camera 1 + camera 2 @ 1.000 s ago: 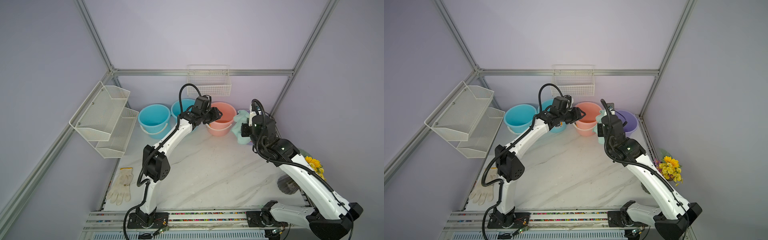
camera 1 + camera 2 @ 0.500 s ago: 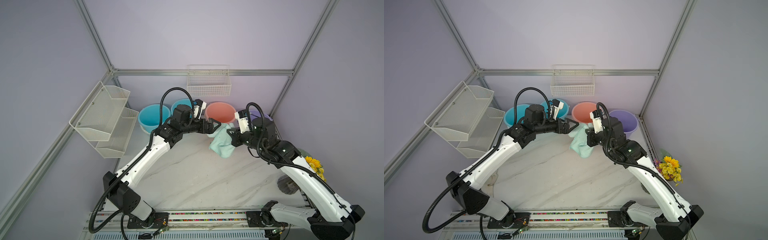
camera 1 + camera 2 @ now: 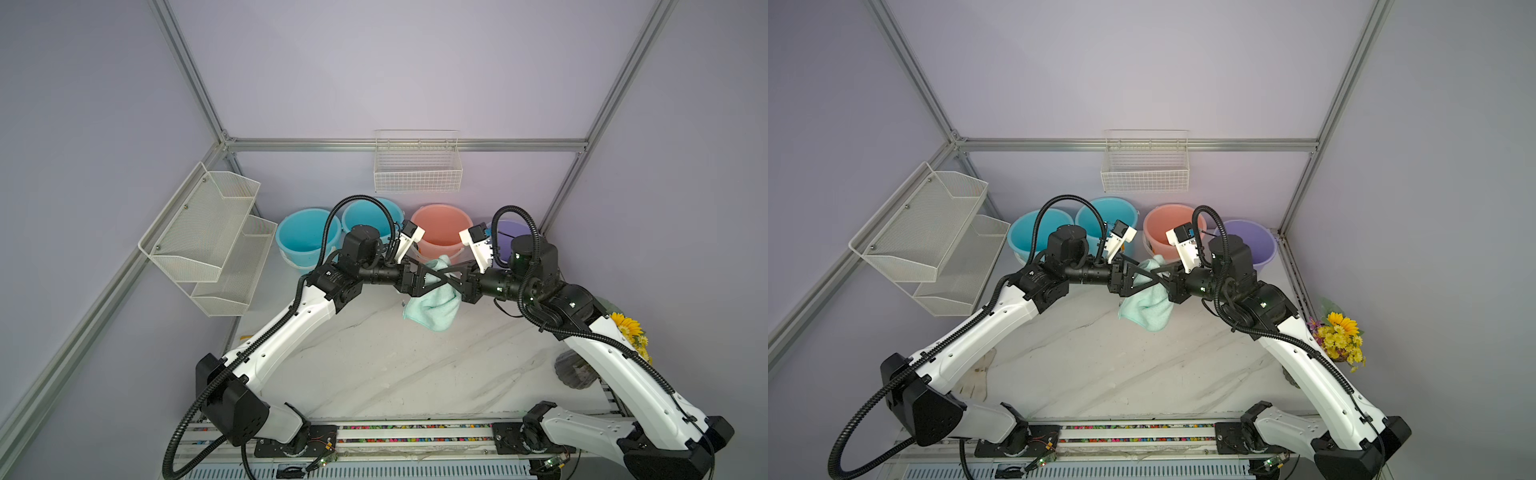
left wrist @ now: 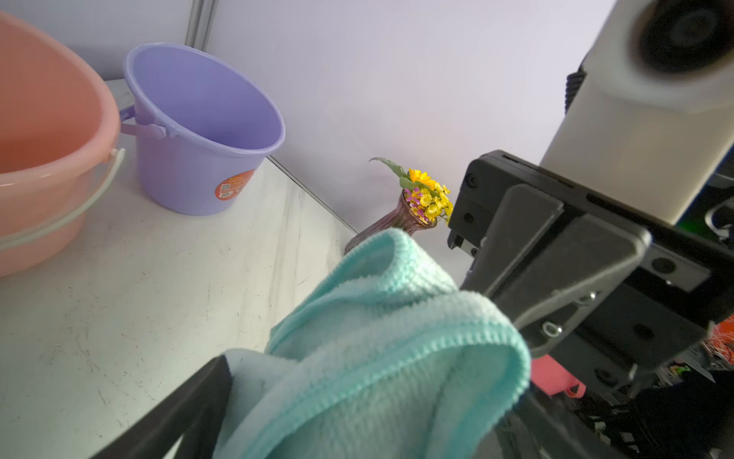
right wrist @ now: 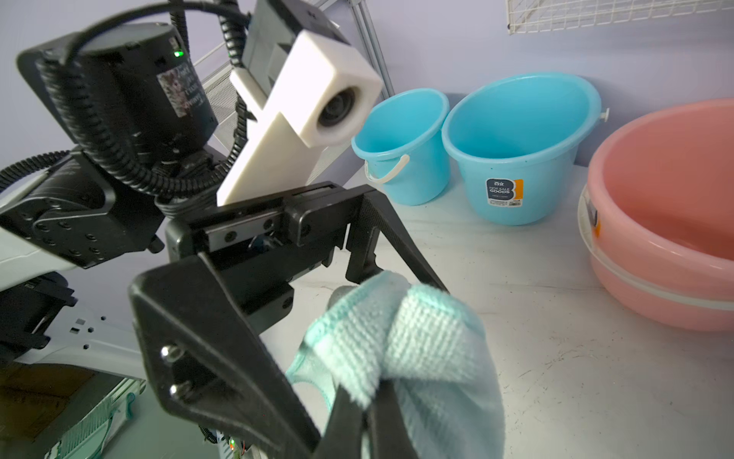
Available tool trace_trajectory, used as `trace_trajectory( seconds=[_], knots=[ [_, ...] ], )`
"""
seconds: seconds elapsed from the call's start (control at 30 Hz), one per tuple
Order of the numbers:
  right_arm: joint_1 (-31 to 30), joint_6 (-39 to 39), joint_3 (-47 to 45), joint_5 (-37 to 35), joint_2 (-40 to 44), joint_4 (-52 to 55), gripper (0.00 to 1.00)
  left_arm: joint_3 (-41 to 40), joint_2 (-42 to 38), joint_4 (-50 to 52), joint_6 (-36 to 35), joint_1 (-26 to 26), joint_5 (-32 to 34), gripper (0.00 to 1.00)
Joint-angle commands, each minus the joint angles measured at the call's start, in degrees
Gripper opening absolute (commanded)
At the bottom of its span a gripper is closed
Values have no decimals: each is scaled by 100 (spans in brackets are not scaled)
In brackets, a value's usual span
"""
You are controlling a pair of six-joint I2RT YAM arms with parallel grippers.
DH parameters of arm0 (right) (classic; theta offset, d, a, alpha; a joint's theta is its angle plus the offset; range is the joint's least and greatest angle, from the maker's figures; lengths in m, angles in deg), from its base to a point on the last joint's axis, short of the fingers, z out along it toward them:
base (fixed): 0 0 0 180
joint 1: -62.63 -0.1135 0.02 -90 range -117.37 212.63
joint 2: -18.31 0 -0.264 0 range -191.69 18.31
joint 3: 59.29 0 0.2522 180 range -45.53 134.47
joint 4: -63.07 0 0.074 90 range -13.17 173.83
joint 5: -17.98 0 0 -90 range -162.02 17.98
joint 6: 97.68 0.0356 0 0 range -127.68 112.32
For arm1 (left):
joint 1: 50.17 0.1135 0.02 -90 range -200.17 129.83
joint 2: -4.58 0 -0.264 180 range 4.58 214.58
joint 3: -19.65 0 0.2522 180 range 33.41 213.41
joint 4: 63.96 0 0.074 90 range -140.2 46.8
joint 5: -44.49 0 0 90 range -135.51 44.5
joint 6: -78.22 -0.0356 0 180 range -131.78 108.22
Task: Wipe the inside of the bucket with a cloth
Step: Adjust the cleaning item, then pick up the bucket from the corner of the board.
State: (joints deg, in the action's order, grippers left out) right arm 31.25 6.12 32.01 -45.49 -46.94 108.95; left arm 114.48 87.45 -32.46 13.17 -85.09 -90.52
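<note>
The mint-green cloth hangs above the marble table, in front of the buckets. My right gripper is shut on its upper fold. My left gripper faces it, open, one finger on each side of the cloth, not pinching it. Along the back wall stand two blue buckets, a salmon-pink bucket and a purple bucket. All look empty.
A two-tier mesh shelf hangs on the left wall and a wire basket on the back wall. A vase of yellow flowers stands at the table's right edge. A dirty white glove lies partly under my left arm.
My left gripper left the pink bucket's rim, came forward and opened around the cloth. My right gripper carried the cloth from beside the pink bucket out over the table.
</note>
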Motion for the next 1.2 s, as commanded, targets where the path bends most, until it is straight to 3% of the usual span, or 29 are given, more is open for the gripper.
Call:
trace_trajectory(
  seconds=[0.0,0.2,0.27,0.33,0.43,0.53,0.7,0.9,1.0,1.17],
  knots=[
    [0,98,129,302,13,-509,0,-58,-142,-152,-304,-101,-522,87],
    [0,158,168,-65,-68,-585,0,-77,-145,-60,-402,-111,-339,29],
    [0,233,165,-597,-62,-418,4,11,-140,207,-530,-109,-52,19],
    [29,351,207,-1143,-85,-257,14,115,-144,575,-680,-87,348,10],
    [334,517,283,-1386,-208,-182,27,266,-96,1119,-868,-18,890,1],
    [954,685,374,-1568,-398,-101,35,303,-87,1475,-947,88,1308,0],
    [2501,1102,350,-1618,-798,-90,49,332,-293,1940,-1123,313,1963,0],
    [3965,1688,237,-2045,-1489,-22,53,523,-449,2666,-1582,547,2691,0],
    [4315,1965,315,-2532,-1960,229,56,470,-531,2799,-1772,621,2956,0],
    [4394,2301,608,-3271,-2738,678,64,191,-655,2706,-1967,679,3330,0]
  ],
)
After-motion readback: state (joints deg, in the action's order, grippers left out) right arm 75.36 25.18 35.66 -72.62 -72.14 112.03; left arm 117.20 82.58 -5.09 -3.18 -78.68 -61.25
